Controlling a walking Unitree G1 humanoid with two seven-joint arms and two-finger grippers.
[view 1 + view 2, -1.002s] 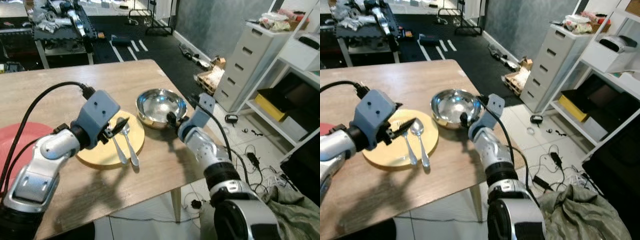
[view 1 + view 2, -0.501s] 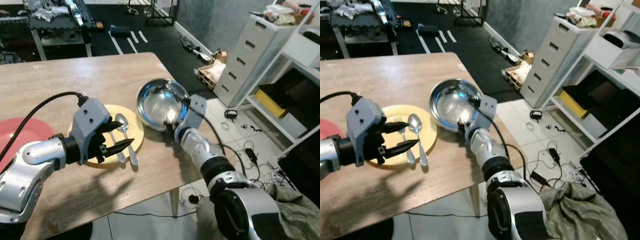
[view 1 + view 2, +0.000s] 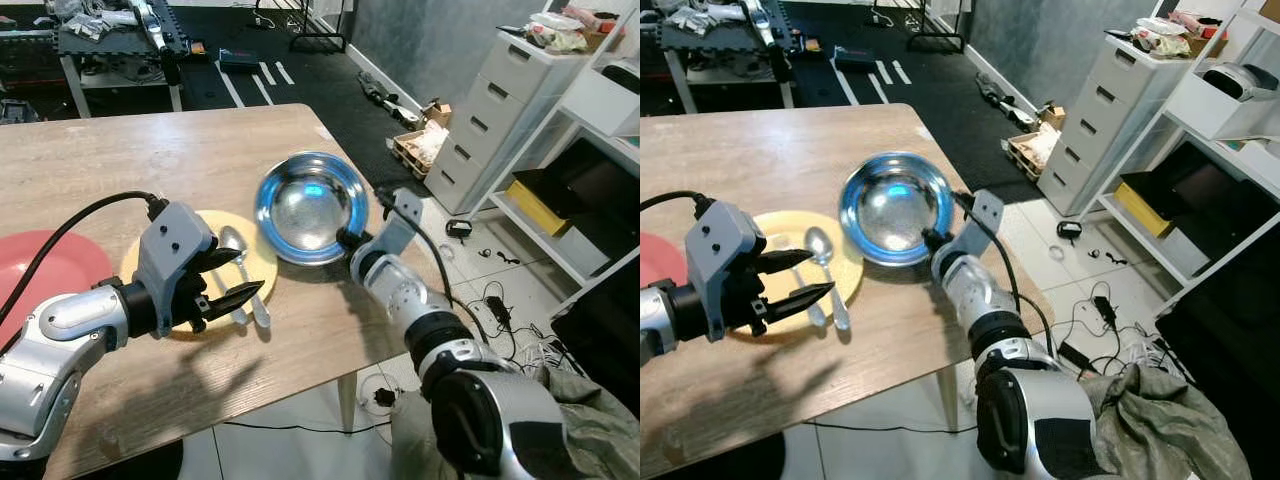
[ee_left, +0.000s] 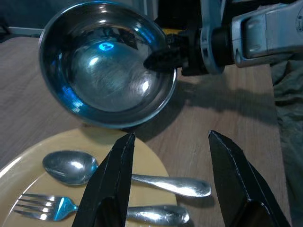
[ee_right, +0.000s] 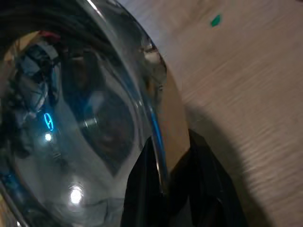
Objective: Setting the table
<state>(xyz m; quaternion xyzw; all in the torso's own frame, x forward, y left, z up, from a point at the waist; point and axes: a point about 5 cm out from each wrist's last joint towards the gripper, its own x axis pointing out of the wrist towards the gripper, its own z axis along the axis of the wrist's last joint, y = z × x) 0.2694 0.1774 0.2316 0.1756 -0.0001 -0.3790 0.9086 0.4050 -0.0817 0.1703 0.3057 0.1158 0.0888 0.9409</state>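
Steel bowl [image 3: 310,205] is held tilted just above the wooden table [image 3: 120,160], its rim pinched between the closed fingers [image 5: 199,189] of the right gripper [image 3: 345,238], one inside and one outside the wall. Just beside the bowl lies a yellow plate [image 3: 255,262] carrying a spoon [image 4: 123,175] and a fork [image 4: 94,210] side by side. Over the plate's near edge hovers the left gripper [image 3: 232,280], its black fingers [image 4: 113,189] spread well apart and holding nothing. A red plate [image 3: 50,275] lies farther along the table on the robot's left.

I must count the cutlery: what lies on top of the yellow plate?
On the yellow plate lie a spoon and a fork. The left gripper's open fingers cover part of the fork handle.
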